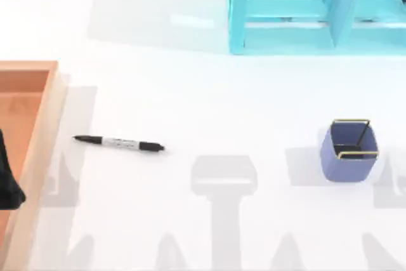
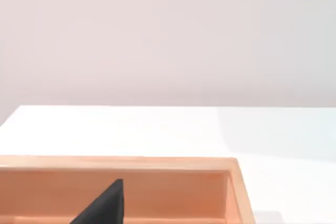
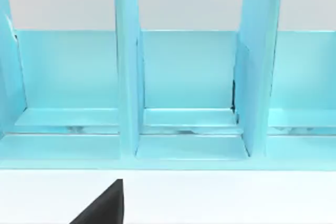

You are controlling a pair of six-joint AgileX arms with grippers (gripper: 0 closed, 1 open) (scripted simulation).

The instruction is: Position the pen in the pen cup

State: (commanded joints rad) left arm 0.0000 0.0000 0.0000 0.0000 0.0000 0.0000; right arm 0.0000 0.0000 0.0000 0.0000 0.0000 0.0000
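A: Well, start from the wooden tray [image 1: 39, 131] at the left edge of the worktop [image 1: 209, 106]. What lies to its right?

B: The pen [image 1: 119, 143], flat on the white surface just right of the tray's rim, pointed tip toward the tray, not touching it. Far right of the tray, well apart from the pen, stands the pen cup [image 1: 349, 150], upright, gold rim on top, dark inside. Beyond and to the right of the tray, at the far edge, is the turquoise shelf [image 1: 304, 11].

A: What does each camera add?

B: The top view gives pen and cup together. The left wrist view gives the tray's far rim [image 2: 121, 162] with bare worktop past it, and a dark finger [image 2: 105, 205] of the left pincer over the tray. The right wrist view gives the shelf's upright dividers [image 3: 126, 66] and a dark finger [image 3: 105, 205] of the right pincer before it.

A: The pincers, wide or narrow?

B: I cannot tell for either; one finger each shows.

A: Room to move?

B: Open worktop lies all round the pen and between pen and cup.
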